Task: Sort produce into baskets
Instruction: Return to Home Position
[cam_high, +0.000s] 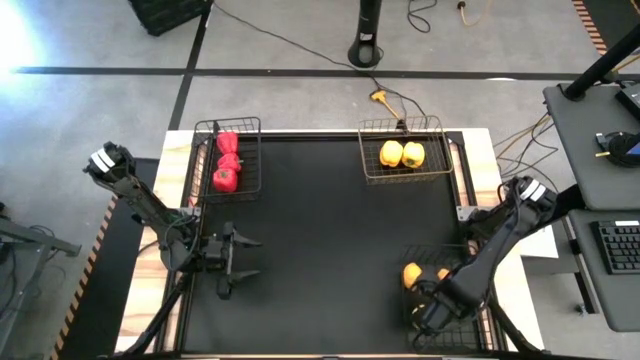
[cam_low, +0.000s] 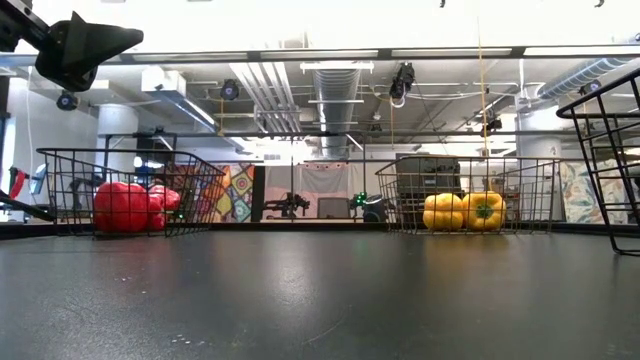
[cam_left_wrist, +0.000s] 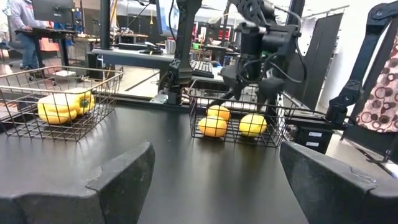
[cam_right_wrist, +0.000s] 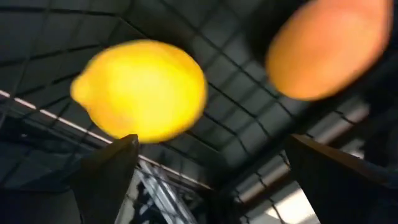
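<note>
Sorting looks done, homing step. R pincer (cam_right_wrist: 211, 146) open, empty, above lemons (cam_right_wrist: 140, 90) in black basket (cam_high: 432, 250); needs clean lift out. L pincer (cam_left_wrist: 214, 149) open, idle over counter (cam_high: 330, 250).

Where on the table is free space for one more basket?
The mat is bare in its middle, between the red pepper basket, the yellow pepper basket and the lemon basket. Crowded: beside the left gripper, and the lemon basket under the right gripper.
</note>
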